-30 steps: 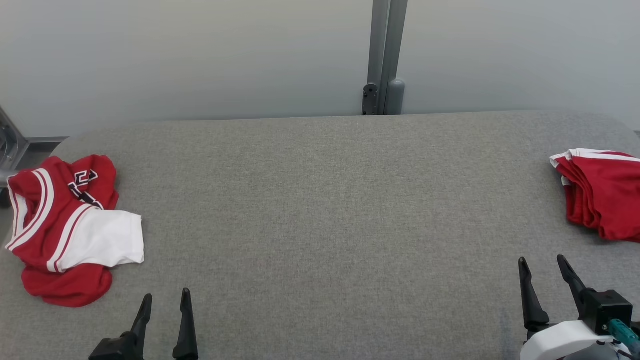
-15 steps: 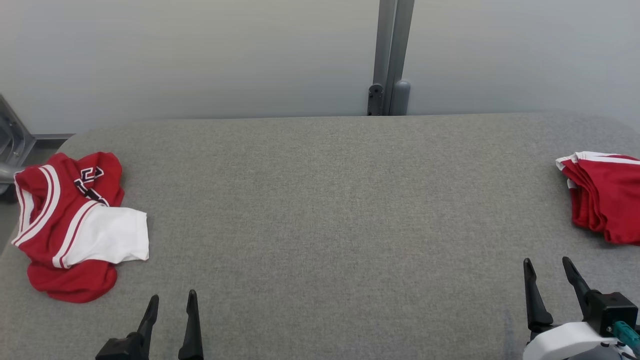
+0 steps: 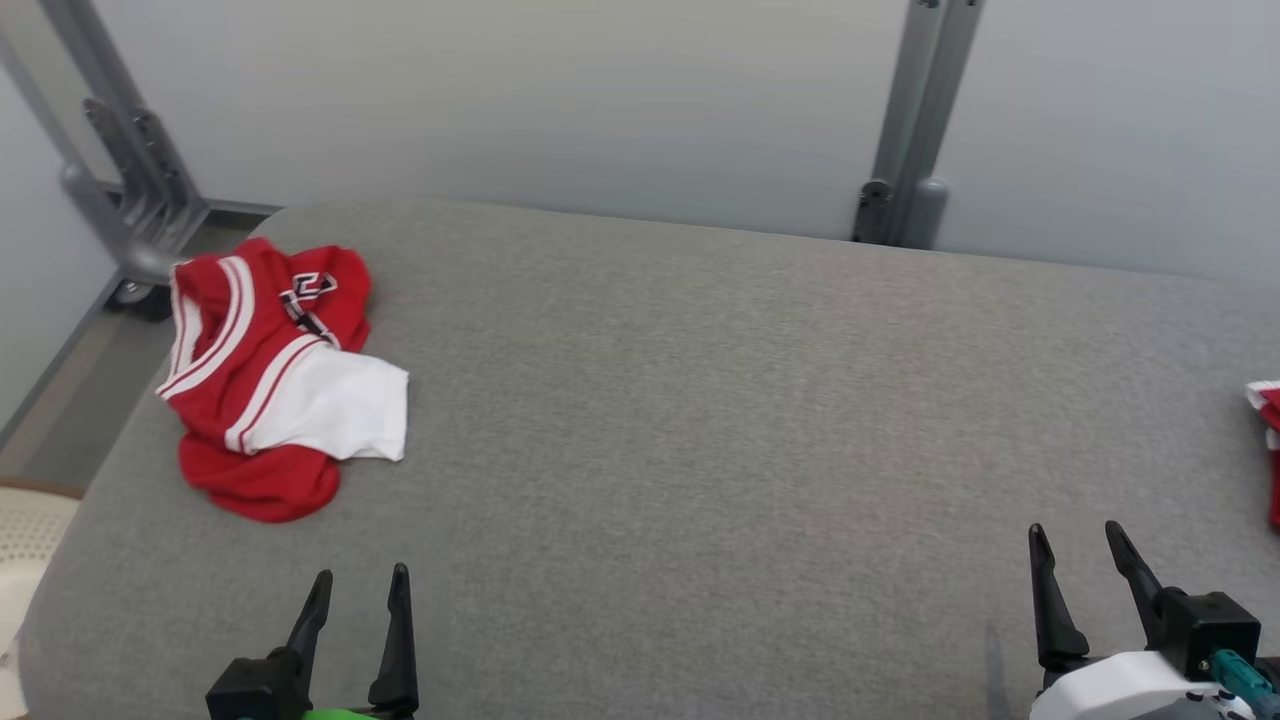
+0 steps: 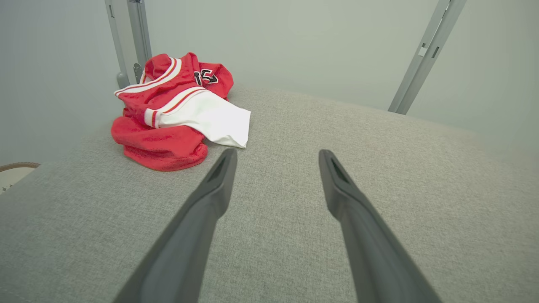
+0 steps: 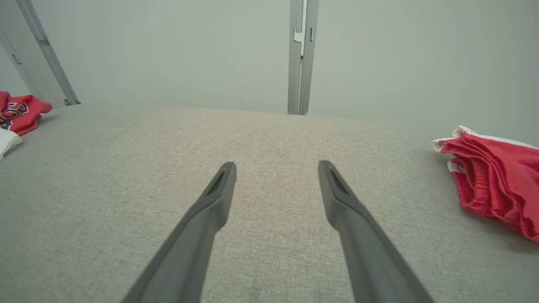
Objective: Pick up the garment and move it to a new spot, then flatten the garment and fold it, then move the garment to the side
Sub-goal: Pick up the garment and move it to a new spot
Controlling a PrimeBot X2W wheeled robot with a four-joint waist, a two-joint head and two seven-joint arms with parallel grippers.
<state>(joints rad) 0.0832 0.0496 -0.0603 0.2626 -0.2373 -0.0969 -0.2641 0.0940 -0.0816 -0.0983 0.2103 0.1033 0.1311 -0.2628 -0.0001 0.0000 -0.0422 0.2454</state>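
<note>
A crumpled red and white jersey (image 3: 270,385) with dark lettering lies at the far left of the grey padded table (image 3: 700,400); the left wrist view has this jersey (image 4: 177,111) ahead and left of the fingers. My left gripper (image 3: 360,590) stands open near the front edge, a little right of and nearer than the jersey, holding nothing; its open tips (image 4: 278,156) hover over bare cloth. My right gripper (image 3: 1075,545) is open and empty at the front right, tips (image 5: 277,168) apart over the table.
A folded red garment with white trim (image 5: 497,181) lies at the table's right edge, its sliver (image 3: 1268,440) cut by the frame. Grey metal posts (image 3: 915,120) stand behind the table against a pale wall. A pale basket (image 3: 25,540) sits beyond the left edge.
The head camera has turned left, so the whole picture shifted right. The jersey now sits further in and the folded garment is nearly out of frame. Both grippers stay open.
</note>
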